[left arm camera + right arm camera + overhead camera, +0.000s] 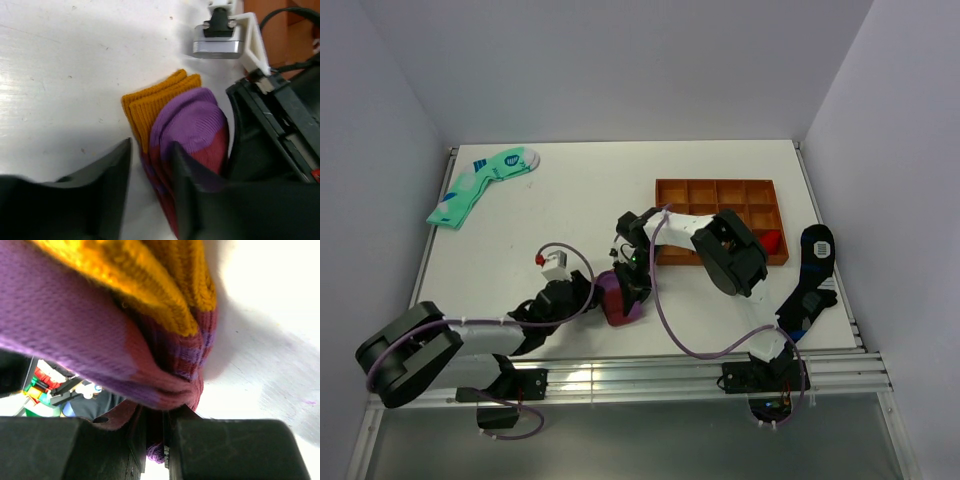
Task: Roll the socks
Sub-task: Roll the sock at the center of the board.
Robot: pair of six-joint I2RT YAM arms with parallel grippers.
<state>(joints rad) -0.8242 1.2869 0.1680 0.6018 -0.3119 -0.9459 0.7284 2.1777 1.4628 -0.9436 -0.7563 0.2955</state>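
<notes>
Socks (620, 300) lie folded at the near middle of the table (570, 190) (purple toe over mustard cuffs), between both grippers. The right gripper (155, 420) is clenched on the maroon fold, pinching fabric. The left gripper (150, 146) stands with jaws apart, gripping nothing, straddling the bundle's edge.

The socks (620, 298) lie near the front edge of the table (570, 200), about mid-width, with the left gripper (586, 292) just to their left and the right gripper (632, 278) on them from behind. The divided tray (720, 190) sits behind and to their right. A second sock pair (485, 180) lies in the far left corner. A lone sock (810, 275) lies at the right edge, beside the tray.
</notes>
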